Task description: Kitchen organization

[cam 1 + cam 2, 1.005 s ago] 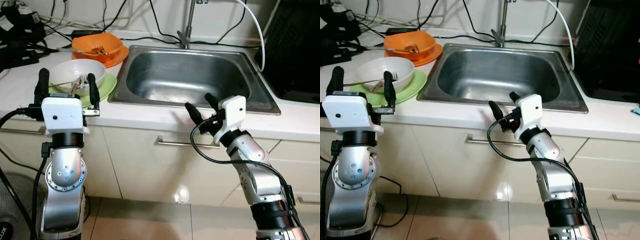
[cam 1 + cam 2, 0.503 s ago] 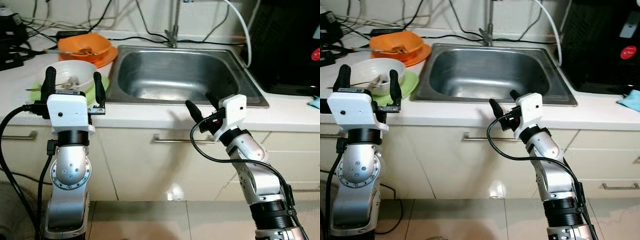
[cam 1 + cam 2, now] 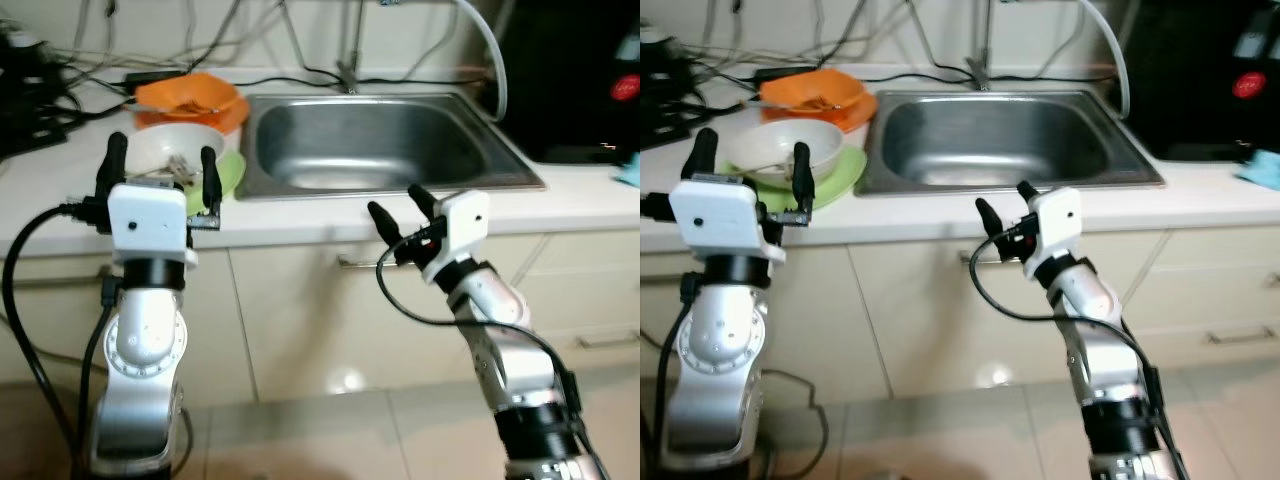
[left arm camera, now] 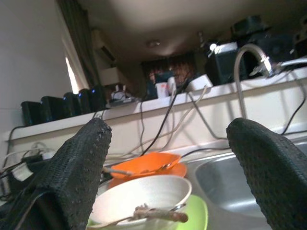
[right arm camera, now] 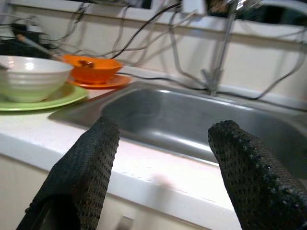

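Observation:
A white bowl (image 3: 172, 150) with cutlery in it sits on a green plate (image 3: 228, 172) on the counter, left of the steel sink (image 3: 380, 140). Behind it an orange bowl (image 3: 190, 97) rests on an orange plate. My left gripper (image 3: 161, 168) is open, raised in front of the white bowl, short of the counter edge; the bowl (image 4: 141, 199) lies between its fingers in the wrist view. My right gripper (image 3: 398, 207) is open and empty, held before the counter edge below the sink's front rim (image 5: 158, 143).
Black cables (image 3: 60, 75) and dark devices lie at the back left of the counter. A tap (image 3: 352, 40) stands behind the sink. A black appliance (image 3: 575, 80) occupies the counter at right. Cabinet fronts with a handle (image 3: 355, 262) lie below; tiled floor underneath.
The camera view has shifted and drawn back, so the counter sits higher in the picture. Both grippers stay open but have turned relative to the bowl and the sink, the right one now farther back from the sink.

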### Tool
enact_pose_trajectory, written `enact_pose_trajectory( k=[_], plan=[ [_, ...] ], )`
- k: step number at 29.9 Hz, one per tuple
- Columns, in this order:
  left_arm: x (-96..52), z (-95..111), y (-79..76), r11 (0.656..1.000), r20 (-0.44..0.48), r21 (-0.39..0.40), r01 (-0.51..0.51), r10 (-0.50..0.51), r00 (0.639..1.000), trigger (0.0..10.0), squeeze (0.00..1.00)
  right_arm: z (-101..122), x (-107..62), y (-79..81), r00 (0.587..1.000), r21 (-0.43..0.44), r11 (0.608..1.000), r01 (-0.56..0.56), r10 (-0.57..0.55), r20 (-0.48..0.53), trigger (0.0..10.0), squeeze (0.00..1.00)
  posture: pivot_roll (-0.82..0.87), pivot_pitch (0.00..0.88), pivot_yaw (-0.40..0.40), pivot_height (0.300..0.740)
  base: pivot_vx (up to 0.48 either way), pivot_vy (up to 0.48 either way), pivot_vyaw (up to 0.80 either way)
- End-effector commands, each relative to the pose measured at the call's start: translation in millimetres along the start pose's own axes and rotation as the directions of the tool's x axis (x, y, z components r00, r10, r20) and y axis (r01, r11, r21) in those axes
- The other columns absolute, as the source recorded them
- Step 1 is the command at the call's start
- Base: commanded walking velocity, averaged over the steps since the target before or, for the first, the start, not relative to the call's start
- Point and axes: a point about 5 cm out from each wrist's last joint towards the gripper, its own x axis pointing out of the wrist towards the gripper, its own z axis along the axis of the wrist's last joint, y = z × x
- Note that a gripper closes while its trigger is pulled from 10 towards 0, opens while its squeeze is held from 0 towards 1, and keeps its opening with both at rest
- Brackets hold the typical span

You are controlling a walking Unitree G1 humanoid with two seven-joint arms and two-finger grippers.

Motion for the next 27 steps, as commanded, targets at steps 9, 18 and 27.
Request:
enact_pose_trajectory(
  k=[9,18,27],
  plan=[
    [3.6,4.8,-5.0,1.0,0.011,-0.017,0.025,-0.024,1.0,10.0,0.0,4.0,1.0,-1.5,1.0,-0.03,0.999,0.025,-0.024,0.019,10.0,0.0,-0.03,0.0,0.002,0.74,0.281,0.0,0.0],
    [5.6,6.1,-4.8,1.0,0.012,-0.018,0.015,-0.014,1.0,10.0,0.0,3.7,1.1,2.0,1.0,-0.037,0.999,0.021,-0.02,0.024,10.0,0.0,-0.03,0.001,0.005,0.74,0.38,0.0,0.0],
    [5.1,5.8,-5.8,1.0,0.005,-0.018,0.013,-0.013,1.0,10.0,0.0,4.0,1.3,4.2,1.0,-0.04,0.999,0.017,-0.016,0.027,10.0,0.0,-0.03,0.005,0.008,0.74,0.373,0.0,0.0]
  ],
)
